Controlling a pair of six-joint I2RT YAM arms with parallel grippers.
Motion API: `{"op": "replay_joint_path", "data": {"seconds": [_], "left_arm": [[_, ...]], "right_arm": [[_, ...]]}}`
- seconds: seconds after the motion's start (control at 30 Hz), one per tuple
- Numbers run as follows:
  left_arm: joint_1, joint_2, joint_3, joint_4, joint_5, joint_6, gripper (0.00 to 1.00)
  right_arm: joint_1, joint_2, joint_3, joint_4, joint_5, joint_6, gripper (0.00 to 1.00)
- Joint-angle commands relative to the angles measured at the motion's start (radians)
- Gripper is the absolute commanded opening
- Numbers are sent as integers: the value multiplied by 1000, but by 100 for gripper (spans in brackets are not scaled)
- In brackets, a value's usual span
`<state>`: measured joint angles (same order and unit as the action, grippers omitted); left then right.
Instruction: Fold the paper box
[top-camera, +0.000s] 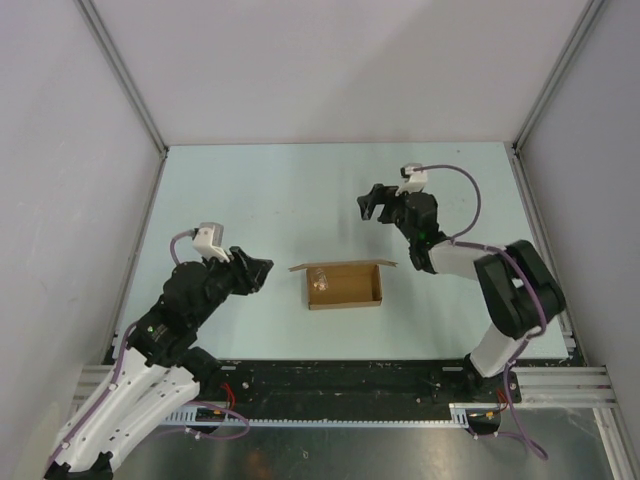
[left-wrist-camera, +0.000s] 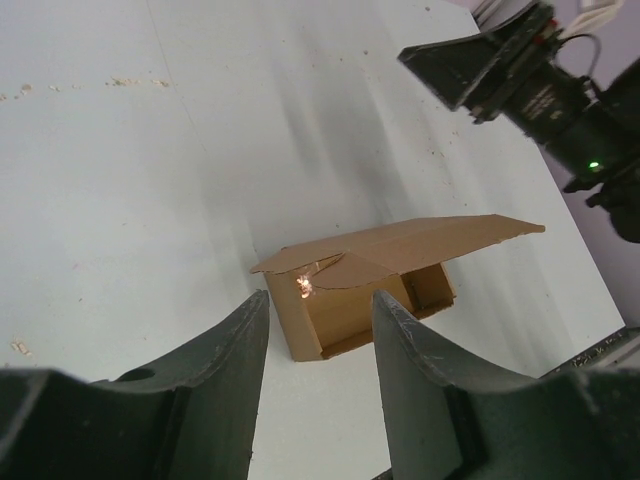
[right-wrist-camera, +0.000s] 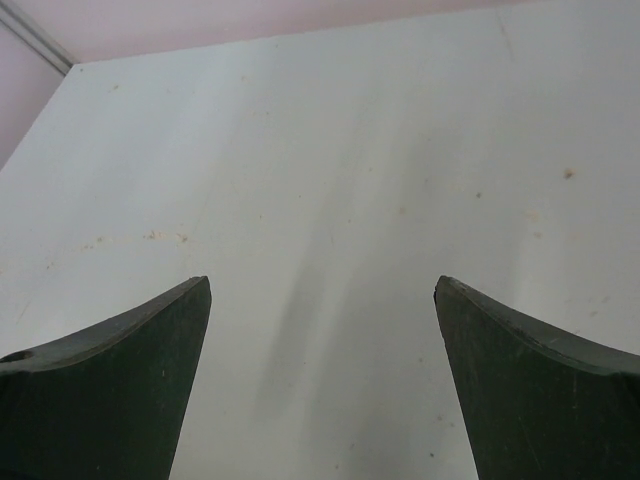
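So the paper box (top-camera: 345, 286) sits open-topped right in front of the left claw (top-camera: 262, 272), whose jaws are apart with nothing between them. The right claw (top-camera: 372, 203) is spread wide too, gripping nothing, with the box off to its side and bare tabletop (top-camera: 250, 200) ahead of it. The surface is pale mint, dotted with little crumbs (left-wrist-camera: 125, 81). Plain grey walls (top-camera: 60, 150) close it in on three sides.
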<state>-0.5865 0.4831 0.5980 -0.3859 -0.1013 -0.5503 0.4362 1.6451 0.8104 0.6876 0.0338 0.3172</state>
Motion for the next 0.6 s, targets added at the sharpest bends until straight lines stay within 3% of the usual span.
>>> {"op": "replay_joint_path", "data": {"seconds": [0.0, 0.2, 0.3, 0.57], "left_arm": [[7, -6, 16, -2, 6, -7, 51], [7, -12, 16, -8, -3, -8, 51], [7, -14, 17, -10, -8, -5, 51], [7, -26, 9, -16, -12, -8, 51]], "right_arm": [[16, 119, 1, 196, 0, 89, 100], [75, 257, 10, 299, 46, 30, 100], [79, 277, 38, 262, 38, 27, 100], [87, 59, 42, 38, 95, -46, 100]]}}
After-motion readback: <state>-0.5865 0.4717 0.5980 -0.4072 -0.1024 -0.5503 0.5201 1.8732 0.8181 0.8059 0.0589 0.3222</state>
